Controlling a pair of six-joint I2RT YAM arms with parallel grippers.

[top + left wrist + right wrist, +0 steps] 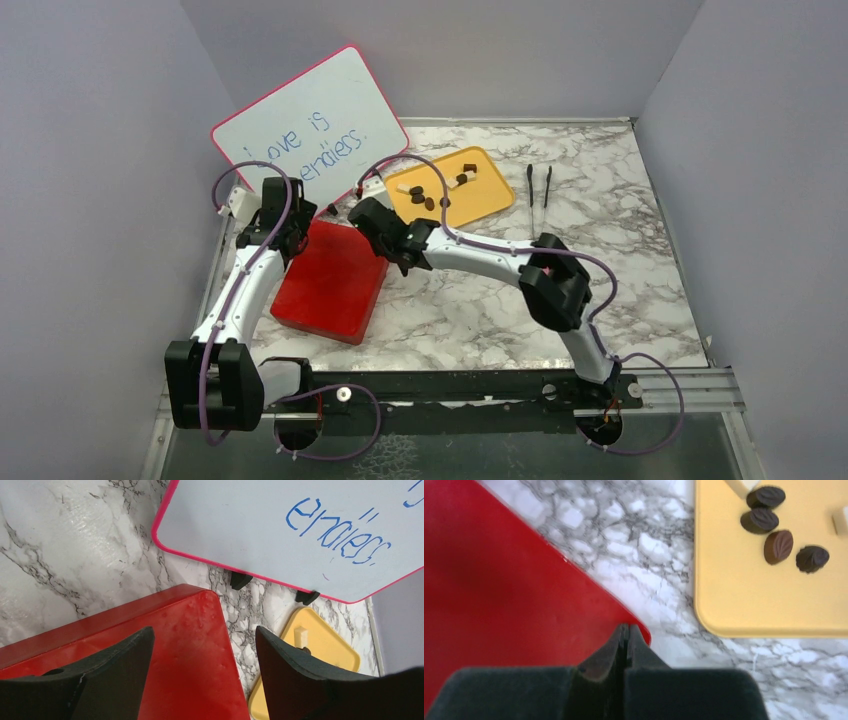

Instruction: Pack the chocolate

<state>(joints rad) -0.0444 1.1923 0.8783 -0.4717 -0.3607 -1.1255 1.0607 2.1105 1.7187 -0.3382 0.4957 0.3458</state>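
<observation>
Several dark brown chocolate pieces (428,201) and some cream ones lie on a yellow tray (482,200) at the back middle. In the right wrist view the dark leaf-shaped pieces (779,546) sit at the upper right of the tray (744,600). A shut red box (330,282) lies left of the tray. My left gripper (303,222) is open over the box's far corner (200,645), its fingers (120,665) spread above the lid. My right gripper (626,628) is shut, with its tips at the box's near-tray corner (524,580). A cream piece (300,635) shows beside the right finger.
A pink-edged whiteboard (310,125) with blue writing stands on small black feet behind the box, close above the left gripper (205,630). Black tweezers (540,185) lie right of the tray. Grey walls enclose the marble table (600,260) on three sides.
</observation>
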